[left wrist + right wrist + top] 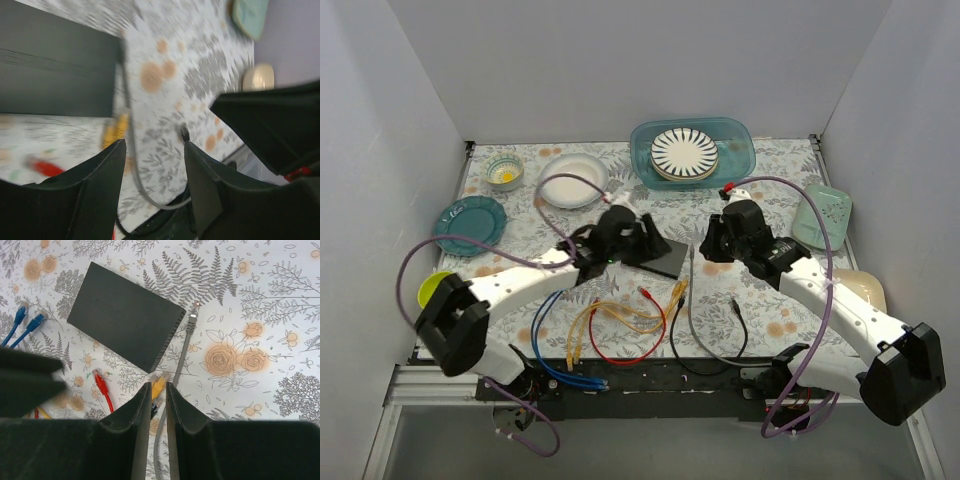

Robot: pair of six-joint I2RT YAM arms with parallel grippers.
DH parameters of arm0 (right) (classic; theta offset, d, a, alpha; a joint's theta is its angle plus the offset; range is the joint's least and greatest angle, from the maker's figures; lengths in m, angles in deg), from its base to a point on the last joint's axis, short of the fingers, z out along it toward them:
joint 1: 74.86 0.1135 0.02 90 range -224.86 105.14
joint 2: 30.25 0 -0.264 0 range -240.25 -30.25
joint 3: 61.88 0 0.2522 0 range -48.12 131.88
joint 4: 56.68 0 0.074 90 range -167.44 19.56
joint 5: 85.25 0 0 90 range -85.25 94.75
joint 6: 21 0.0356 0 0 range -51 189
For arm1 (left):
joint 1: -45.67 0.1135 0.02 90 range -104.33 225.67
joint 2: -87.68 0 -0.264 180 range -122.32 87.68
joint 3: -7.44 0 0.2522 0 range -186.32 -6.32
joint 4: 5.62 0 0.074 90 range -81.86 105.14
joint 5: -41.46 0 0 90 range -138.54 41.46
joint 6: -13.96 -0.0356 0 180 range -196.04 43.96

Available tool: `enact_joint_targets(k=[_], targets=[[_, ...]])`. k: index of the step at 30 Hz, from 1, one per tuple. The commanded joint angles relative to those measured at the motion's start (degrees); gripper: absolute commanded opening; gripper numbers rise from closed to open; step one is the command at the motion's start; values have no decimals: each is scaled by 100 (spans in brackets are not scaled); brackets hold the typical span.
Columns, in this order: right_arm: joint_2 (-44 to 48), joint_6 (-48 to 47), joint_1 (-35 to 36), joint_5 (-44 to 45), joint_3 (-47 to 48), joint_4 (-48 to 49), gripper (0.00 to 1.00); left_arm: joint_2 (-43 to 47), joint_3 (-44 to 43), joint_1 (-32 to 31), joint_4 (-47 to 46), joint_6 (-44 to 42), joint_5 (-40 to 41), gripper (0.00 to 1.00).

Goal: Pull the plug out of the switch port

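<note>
The switch [662, 257] is a flat black box in the middle of the table; it also shows in the right wrist view [125, 315] and, blurred, in the left wrist view [55, 70]. A grey plug [191, 322] lies loose on the cloth just off the switch's socket edge, in no port, and its grey cable [692, 310] runs to the front. My left gripper [642, 243] hovers over the switch's left part, open and empty [155, 150]. My right gripper [710, 245] is above the table right of the switch, its jaws a narrow gap apart and empty [158, 390].
Yellow plugs [159, 386], a red plug [101, 385] and blue plugs [25, 322] lie near the switch. A teal tub with a striped plate [692, 150], a white bowl [572, 180], a small bowl [504, 172], a teal plate [470, 222] and a green tray [822, 215] ring the back.
</note>
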Motion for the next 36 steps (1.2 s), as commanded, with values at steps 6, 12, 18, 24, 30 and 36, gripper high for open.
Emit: enact_joint_targets(k=[6,12,18,24,30,36], targets=[[884,561,-86,420,315,-379,25,-1436,-198,-1568,-1894,121,-449,48],[1227,570,-86,446,526,-563,25,-2569,-960,-1717,-1143,165,-379,45],[1500,517,-95,631,438,-722,24,-3150,-1225,-1876,316,262,-124,41],[1535,464,-95,605,342,-722,23,-3283,-1242,-2008,1932,709,701,36],[1711,482,-95,535,44,-581,23,-2792,-743,-1456,4122,2158,1511,26],[1729,587,-95,412,-168,-467,23,-1922,223,-436,4861,3003,1467,24]])
